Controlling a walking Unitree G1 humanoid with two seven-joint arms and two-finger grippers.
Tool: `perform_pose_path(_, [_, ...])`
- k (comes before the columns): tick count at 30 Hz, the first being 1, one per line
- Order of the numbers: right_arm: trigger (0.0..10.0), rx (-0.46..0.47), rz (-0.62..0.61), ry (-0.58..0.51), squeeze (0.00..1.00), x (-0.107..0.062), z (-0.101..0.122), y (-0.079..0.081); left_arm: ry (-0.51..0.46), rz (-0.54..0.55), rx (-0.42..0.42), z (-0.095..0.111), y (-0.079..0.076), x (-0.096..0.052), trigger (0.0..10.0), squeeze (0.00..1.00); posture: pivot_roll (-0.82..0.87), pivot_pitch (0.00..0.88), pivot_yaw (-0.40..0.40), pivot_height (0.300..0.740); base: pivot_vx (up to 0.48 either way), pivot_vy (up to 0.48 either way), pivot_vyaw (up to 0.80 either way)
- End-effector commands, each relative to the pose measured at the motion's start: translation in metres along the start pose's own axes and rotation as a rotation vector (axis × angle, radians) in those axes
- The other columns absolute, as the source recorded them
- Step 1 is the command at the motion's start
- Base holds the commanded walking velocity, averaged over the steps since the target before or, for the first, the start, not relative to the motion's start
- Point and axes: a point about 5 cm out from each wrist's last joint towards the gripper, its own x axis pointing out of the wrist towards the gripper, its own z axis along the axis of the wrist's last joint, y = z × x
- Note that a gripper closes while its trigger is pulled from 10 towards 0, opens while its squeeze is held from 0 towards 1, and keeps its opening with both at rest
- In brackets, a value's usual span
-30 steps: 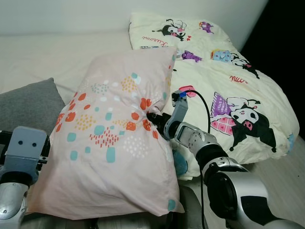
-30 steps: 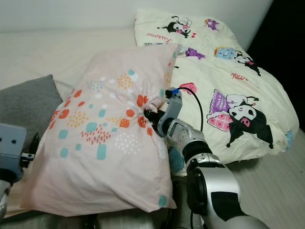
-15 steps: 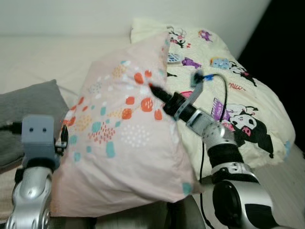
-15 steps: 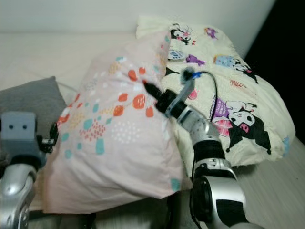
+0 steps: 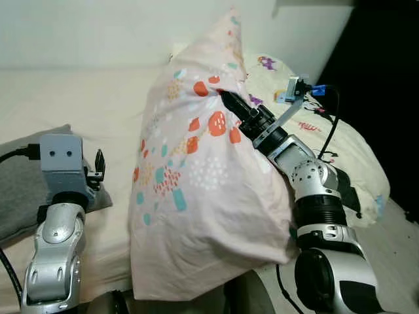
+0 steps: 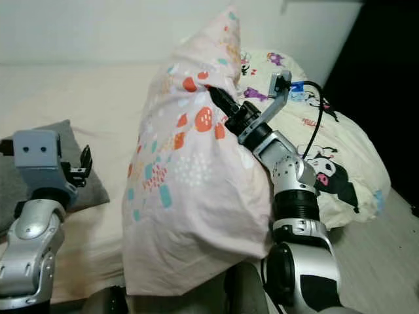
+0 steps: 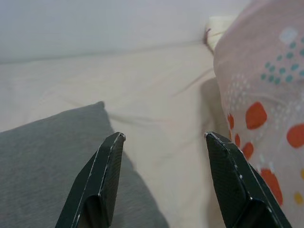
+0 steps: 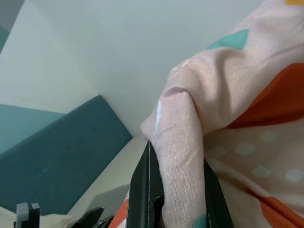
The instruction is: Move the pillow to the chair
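A pale pink pillow [image 5: 196, 196] with orange and teal spots hangs lifted above the cream bed. My right gripper [image 5: 226, 99] is shut on a pinched fold of the pillow [image 8: 178, 137] high on its right side, and the fabric bunches between the black fingers [image 8: 145, 190]. Lower left, my left gripper [image 5: 98, 163] is raised beside the pillow and stands open; its fingers [image 7: 107, 175] frame bare sheet with nothing between them. The pillow's spotted edge [image 7: 266, 95] lies just past one finger.
A grey pillow [image 5: 19, 176] lies on the bed [image 5: 98, 98] under my left arm. A cream cartoon-print duvet [image 5: 340, 144] is heaped at the right, behind my right arm. A dark gap runs along the bed's right side. A white wall stands behind.
My right gripper has raised the pillow higher and swung it upright, off the duvet. The left arm has risen and separated from the pillow. The camera has also shifted.
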Motion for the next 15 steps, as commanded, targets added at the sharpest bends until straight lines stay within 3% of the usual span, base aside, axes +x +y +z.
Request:
perform_pose_path(1, [0.0,-0.021,0.073,-0.094,0.0,0.004,0.019,0.013,-0.007,-0.007,-0.023,0.0,-0.004,0.001,10.0,0.0,-0.06,0.0,-0.106,0.554,0.0,0.0,0.0])
perform_pose_path(6, [0.0,-0.001,0.087,-0.095,0.0,0.008,0.012,0.017,-0.005,-0.01,-0.027,-0.001,-0.006,0.003,10.0,0.0,-0.05,0.0,-0.103,0.563,0.0,0.0,0.0])
perform_pose_path(12, [0.0,0.031,0.11,-0.076,0.0,0.01,-0.002,0.025,0.009,-0.023,-0.017,-0.002,-0.009,0.005,10.0,0.0,-0.05,0.0,-0.098,0.582,-0.429,0.0,0.0])
perform_pose_path(15, [0.0,0.044,0.109,-0.068,0.0,0.009,-0.007,0.027,0.004,-0.018,-0.027,-0.002,-0.009,0.004,10.0,0.0,-0.05,0.0,-0.096,0.596,0.0,0.0,0.0])
